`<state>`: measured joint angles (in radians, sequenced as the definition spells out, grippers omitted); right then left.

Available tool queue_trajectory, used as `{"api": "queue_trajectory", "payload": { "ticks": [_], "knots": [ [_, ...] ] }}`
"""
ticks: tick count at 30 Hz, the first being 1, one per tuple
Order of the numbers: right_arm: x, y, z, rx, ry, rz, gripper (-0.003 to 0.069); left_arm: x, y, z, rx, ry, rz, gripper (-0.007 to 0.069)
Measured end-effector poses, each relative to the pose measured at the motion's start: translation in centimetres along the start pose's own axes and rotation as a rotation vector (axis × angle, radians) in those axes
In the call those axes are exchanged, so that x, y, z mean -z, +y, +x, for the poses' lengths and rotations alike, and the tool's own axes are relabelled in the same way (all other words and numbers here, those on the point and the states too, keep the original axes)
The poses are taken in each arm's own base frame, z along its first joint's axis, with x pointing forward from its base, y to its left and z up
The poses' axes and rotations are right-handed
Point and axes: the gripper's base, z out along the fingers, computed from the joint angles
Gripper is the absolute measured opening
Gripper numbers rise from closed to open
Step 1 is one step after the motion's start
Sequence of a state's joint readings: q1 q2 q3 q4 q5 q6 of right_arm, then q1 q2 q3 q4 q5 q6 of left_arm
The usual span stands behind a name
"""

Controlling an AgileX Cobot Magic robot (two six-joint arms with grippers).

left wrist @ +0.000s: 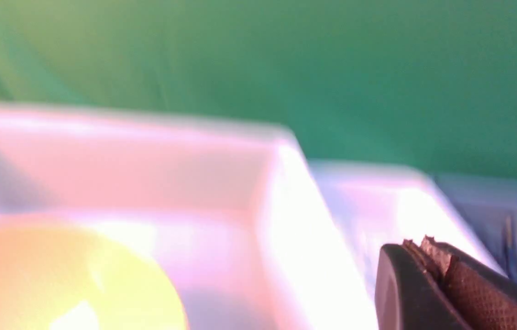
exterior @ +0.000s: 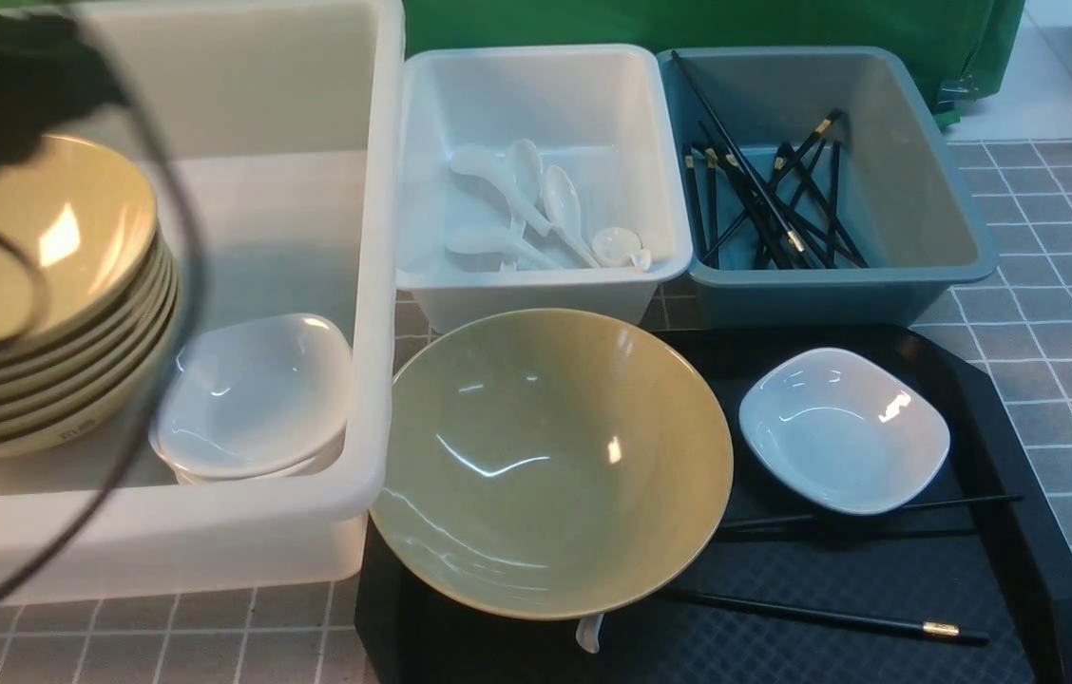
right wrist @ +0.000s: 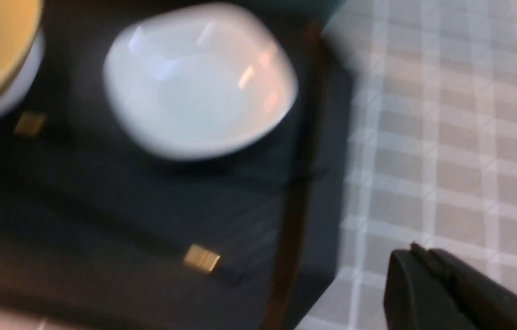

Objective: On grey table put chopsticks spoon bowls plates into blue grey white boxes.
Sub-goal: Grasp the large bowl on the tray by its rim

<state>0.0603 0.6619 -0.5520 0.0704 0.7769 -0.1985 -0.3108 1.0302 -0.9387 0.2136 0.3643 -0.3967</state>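
A chopstick (exterior: 831,619) lies nearest, on the black tray (exterior: 1021,532) beside the bowl (exterior: 550,461), plate (exterior: 843,429) and half-hidden spoon (exterior: 590,632). The jaws of the left gripper (left wrist: 446,284) and right gripper (right wrist: 442,288) are shut. The right should probably pinch 1 stick low and squarely for the blue-grey bin (exterior: 916,190).

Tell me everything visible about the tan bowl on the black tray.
The tan bowl is wide, round and deep, glossy like glazed ceramic, empty and upright. It sits on the left part of the black tray, before the white bin. A white spoon tip peeks from under its near rim.
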Motion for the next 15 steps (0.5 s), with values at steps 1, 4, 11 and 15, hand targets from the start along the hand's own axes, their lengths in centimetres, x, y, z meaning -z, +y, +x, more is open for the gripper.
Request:
{"api": "queue_trajectory", "payload": {
  "ticks": [1,4,11,15],
  "knots": [
    [-0.2,0.3,0.1,0.031,0.027,-0.03,0.0034,-1.1,-1.9,0.5,-0.06,0.111,0.044,-0.0008],
    [-0.3,0.9,0.1,0.085,0.037,-0.071,0.0034,-3.2,-6.3,1.6,-0.193,0.284,0.161,-0.0008],
    [-0.4,1.4,-0.1,0.123,0.007,-0.099,0.0034,-8.4,-14.3,5.7,-0.374,0.65,0.34,-0.0008],
    [-0.5,1.5,-0.2,0.123,-0.01,-0.097,0.0034,-11.5,-16.7,8.0,-0.456,0.78,0.358,-0.0008]
  ]
}}
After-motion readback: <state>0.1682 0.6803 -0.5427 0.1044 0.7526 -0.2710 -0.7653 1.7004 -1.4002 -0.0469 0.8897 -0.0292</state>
